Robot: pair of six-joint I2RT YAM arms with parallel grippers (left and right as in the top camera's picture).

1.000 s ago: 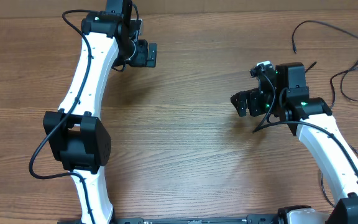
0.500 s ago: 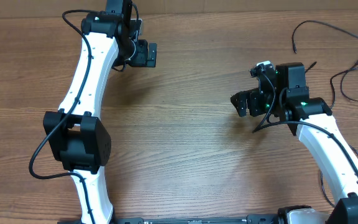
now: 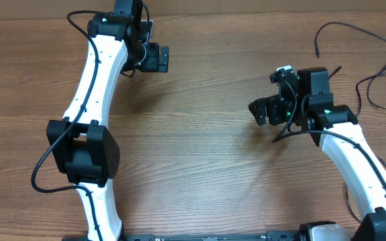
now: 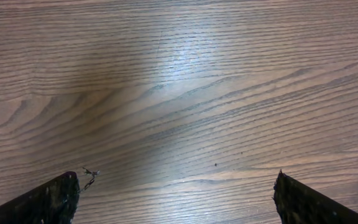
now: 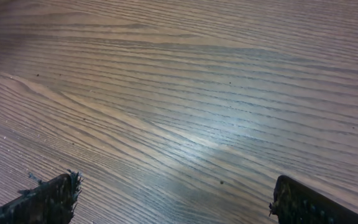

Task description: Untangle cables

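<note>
Broadly, by size.

Wooden table (image 3: 200,174): fills all three views with brown grain.

Left arm (image 3: 98,87): white with black joints. Rises in the overhead view from the 7 o'clock edge, bends at a black elbow block near 9 o'clock, and ends near 11 o'clock.

Right arm (image 3: 354,154): comes up from the 5 o'clock corner and leans in toward 3 o'clock, ending a little right of the middle.

Cables (image 3: 357,90): lie flat on the wood at 2 o'clock, hard against the right edge. Run as separate thin black strands rather than a knot, with an arc across the top right corner and a loop just below it. End in small plugs at the loose tips. Sit well apart from both grippers, nearer the right one, and touch neither.

Left gripper (image 3: 158,58): points toward 3 o'clock from the arm's tip. Shows in its own camera two dark fingertips (image 4: 55,199) spread wide, with only wood grain between them. Holds nothing.

Right gripper (image 3: 260,110): points toward 9 o'clock. Shows in its own camera fingertips (image 5: 303,205) likewise far apart over the tabletop. Grips nothing.

Small wiry scrap (image 4: 90,177): sticks out from the fingertip, above the wood, at 7 o'clock in the left wrist view.
</note>
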